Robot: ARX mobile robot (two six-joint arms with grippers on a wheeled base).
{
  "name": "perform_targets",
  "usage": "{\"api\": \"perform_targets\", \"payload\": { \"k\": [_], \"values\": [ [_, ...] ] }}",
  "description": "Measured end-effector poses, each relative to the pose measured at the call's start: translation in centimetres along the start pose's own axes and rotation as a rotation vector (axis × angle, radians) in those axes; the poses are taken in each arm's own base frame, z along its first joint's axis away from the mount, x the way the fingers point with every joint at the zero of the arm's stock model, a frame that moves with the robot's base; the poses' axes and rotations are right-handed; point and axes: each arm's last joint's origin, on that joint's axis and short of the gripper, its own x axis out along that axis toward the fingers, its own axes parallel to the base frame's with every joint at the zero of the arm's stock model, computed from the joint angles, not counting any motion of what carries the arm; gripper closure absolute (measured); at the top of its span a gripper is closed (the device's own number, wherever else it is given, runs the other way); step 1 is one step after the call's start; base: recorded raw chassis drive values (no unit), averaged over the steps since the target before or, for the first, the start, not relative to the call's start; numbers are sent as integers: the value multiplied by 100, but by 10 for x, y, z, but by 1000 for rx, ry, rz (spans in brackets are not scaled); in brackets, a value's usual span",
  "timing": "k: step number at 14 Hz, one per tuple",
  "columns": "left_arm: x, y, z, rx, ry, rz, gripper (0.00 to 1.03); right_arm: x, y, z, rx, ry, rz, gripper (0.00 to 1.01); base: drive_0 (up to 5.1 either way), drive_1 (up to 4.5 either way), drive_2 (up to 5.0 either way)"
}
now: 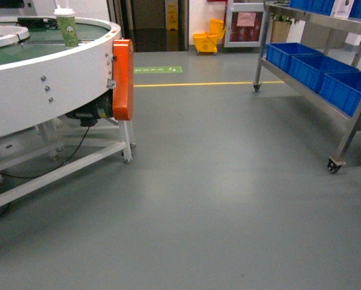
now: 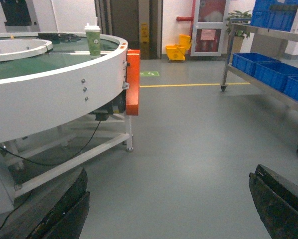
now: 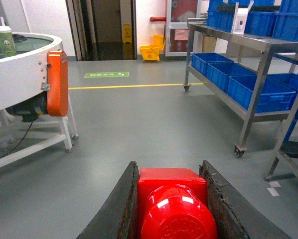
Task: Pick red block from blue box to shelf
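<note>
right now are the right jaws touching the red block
Touching: in the right wrist view both jaws of the right gripper press flush against the red block.

A small glossy red block [image 3: 172,199] fills the bottom centre of the right wrist view. It is roughly cubic, with one round stud facing the camera. It sits clamped between the two dark fingers of the right gripper [image 3: 170,199], which press against its left and right faces, holding it off the grey floor. The shelf [image 3: 258,64] stands along the right side of the room: a shiny steel rack on castors, with square posts and flat tiers, well apart from the block. Blue boxes are visible on the shelf in every view.
</note>
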Motion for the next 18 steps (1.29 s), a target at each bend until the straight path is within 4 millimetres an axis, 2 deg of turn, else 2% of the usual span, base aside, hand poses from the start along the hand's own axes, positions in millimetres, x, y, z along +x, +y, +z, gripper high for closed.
{"api": "perform_targets", "payload": {
  "k": [18],
  "values": [
    [0,0,0,0,2,-2,5,0,0,0,0,0,0,73,-2,419,-423]
  ]
}}
